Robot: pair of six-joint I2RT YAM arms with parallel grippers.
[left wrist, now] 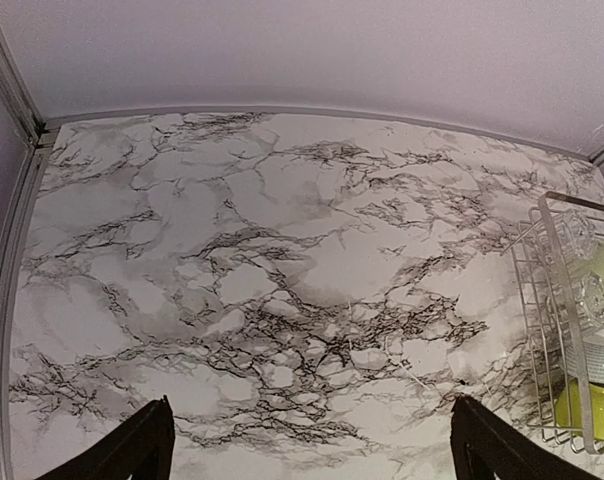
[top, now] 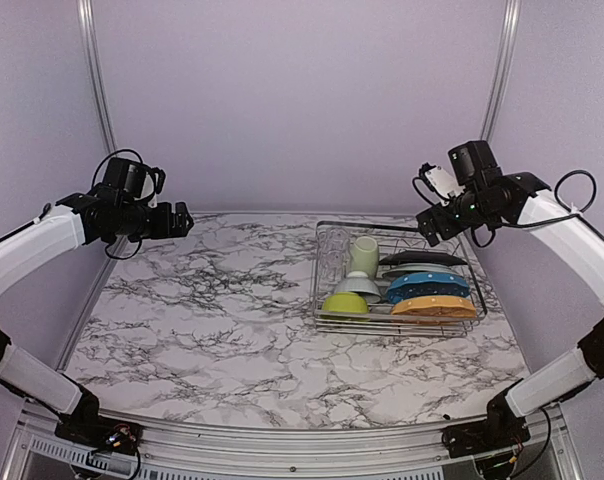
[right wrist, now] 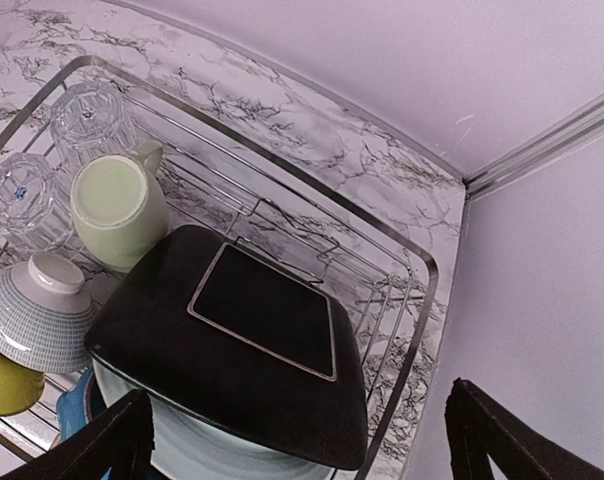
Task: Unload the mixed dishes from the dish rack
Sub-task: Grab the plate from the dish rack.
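The silver wire dish rack (top: pixel 325 232) stands at the right of the marble table. It holds a dark square plate (top: pixel 422 258), a blue plate (top: pixel 427 285), an orange dotted plate (top: pixel 434 307), a pale green mug (top: pixel 363 254), a clear glass (top: pixel 333 252), a small white bowl (top: pixel 358 284) and a lime green bowl (top: pixel 345 303). My right gripper (top: pixel 428 226) hangs open above the rack's far right corner. In the right wrist view the dark plate (right wrist: pixel 252 340) lies under it. My left gripper (top: pixel 185 221) is open and empty, high over the table's far left.
The marble table (top: pixel 212 310) has a raised metal rim along its edges. Lilac walls close in the back and both sides. In the left wrist view the rack (left wrist: pixel 542 330) shows at the right edge. A second clear glass (right wrist: pixel 20 196) sits beside the first in the right wrist view.
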